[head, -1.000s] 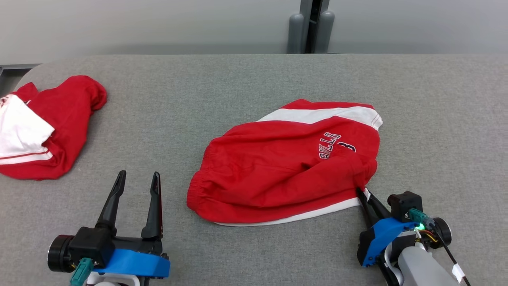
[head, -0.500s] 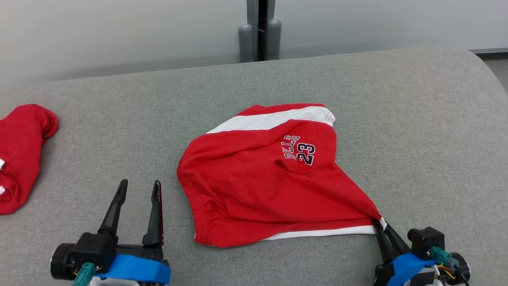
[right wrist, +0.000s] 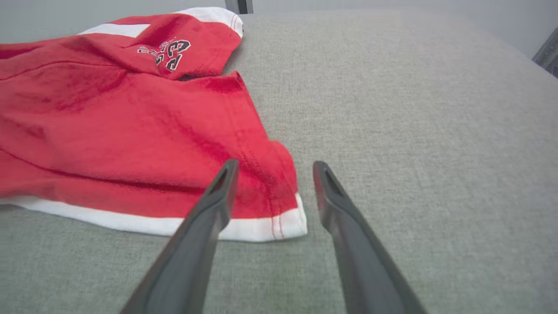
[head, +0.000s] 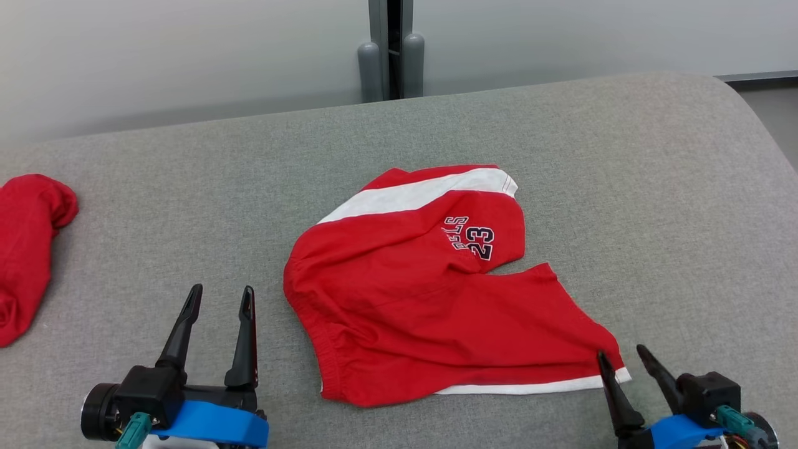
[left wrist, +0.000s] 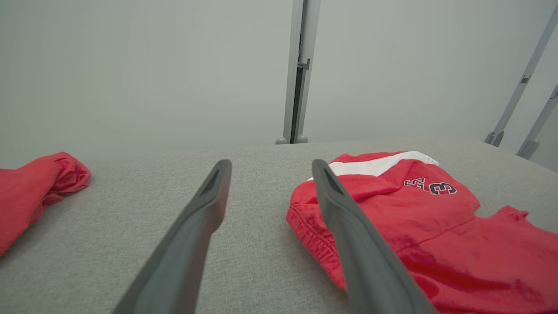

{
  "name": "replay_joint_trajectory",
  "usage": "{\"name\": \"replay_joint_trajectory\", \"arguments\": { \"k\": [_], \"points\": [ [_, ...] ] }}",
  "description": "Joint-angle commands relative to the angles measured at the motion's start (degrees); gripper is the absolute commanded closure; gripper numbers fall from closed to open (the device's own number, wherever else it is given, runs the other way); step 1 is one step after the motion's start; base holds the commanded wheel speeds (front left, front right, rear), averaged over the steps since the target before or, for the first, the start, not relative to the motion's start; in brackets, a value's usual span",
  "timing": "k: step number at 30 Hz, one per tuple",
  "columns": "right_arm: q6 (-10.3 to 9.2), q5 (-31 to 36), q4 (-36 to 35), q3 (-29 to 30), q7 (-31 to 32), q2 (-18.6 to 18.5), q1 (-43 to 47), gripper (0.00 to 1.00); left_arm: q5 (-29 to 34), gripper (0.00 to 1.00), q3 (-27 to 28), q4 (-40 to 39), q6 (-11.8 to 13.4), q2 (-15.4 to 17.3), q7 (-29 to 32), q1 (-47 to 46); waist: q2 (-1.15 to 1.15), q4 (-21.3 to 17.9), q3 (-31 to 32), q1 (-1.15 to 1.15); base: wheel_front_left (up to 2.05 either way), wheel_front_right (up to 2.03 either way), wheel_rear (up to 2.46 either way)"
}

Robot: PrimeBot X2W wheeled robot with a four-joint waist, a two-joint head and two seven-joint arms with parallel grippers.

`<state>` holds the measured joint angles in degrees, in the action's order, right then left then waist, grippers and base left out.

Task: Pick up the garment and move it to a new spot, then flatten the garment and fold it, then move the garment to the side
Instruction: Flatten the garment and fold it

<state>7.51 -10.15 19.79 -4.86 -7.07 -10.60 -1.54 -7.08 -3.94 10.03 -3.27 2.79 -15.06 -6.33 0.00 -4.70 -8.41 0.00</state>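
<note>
The right gripper is spread wide and holds nothing. The white-banded hem corner of the shorts lies flat on the table, in the gap just behind this gripper's fingertips; whether the cloth touches either finger cannot be told. In the right wrist view, the shorts spread ahead and to the left of the gripper. One leg runs left from the corner. The other leg, with the number print, lies beyond it, and a notch opens between the two.

The left gripper is also spread, a little wider, and empty. It is clear of the cloth and points up the table. In the left wrist view, the shorts lie to the right of the gripper, with the gathered waistband just beside the right finger. Well off to this gripper's left lies another red cloth, bunched at the table's edge. Far ahead of both grippers, past the table, a grey post stands against the wall.
</note>
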Motion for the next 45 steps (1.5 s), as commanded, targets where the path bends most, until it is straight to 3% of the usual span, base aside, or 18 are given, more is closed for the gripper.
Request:
{"name": "replay_joint_trajectory", "arguments": {
  "k": [1,7,14,22,33,34,35,39,45],
  "points": [
    [-0.04,1.0,-1.8,0.5,-0.1,0.0,0.7,0.00,0.1,0.00,0.1,0.1,-0.2,0.2,-0.2,0.0,0.00,0.4,0.3,0.00,0.00,0.00,0.00],
    [-0.04,2.9,-7.3,-0.1,1.0,-1.0,-3.1,0.00,0.2,0.00,-0.1,-0.3,0.2,0.2,-0.2,0.7,0.00,1.4,0.6,0.00,0.00,0.00,0.00],
    [-0.04,5.0,-7.5,-4.2,3.5,-3.3,-12.4,0.00,0.2,0.00,-0.6,-0.5,0.2,0.2,-0.2,-0.8,0.00,3.1,-0.5,0.00,0.00,0.00,0.00],
    [-0.04,5.4,-1.2,-6.0,7.0,-5.4,-18.0,0.00,-0.6,0.00,-2.3,-0.4,0.4,0.2,-0.2,-2.1,0.00,5.8,-2.2,0.00,0.00,0.00,0.00],
    [-0.04,2.7,13.1,-9.4,9.1,-6.5,-21.6,0.00,-1.6,0.00,-4.2,-0.5,1.2,0.2,-0.2,-4.0,0.00,8.3,-5.0,0.00,0.00,0.00,0.00],
    [-0.04,2.3,14.5,-9.8,9.3,-6.6,-22.2,0.65,-1.6,0.00,-4.3,-0.5,1.2,0.2,-0.2,-4.2,0.00,8.4,-5.1,0.00,0.00,0.00,0.00],
    [-0.05,1.8,15.9,-10.2,9.6,-6.6,-22.8,1.00,-1.7,0.00,-4.4,-0.4,1.3,0.2,-0.2,-4.3,0.00,8.5,-5.2,0.00,0.00,0.00,0.00],
    [-0.07,0.9,19.3,-9.7,6.9,-7.1,-25.7,1.00,-1.8,0.00,-4.6,-0.3,1.4,0.2,-0.2,-4.6,0.00,8.8,-5.4,0.00,0.00,0.00,0.00],
    [-0.06,3.0,25.1,-4.0,1.6,-6.5,-29.4,1.00,-1.9,0.00,-4.7,-0.1,1.5,0.2,-0.2,-4.5,0.00,8.8,-5.1,0.00,0.00,0.00,0.00]
  ]
}}
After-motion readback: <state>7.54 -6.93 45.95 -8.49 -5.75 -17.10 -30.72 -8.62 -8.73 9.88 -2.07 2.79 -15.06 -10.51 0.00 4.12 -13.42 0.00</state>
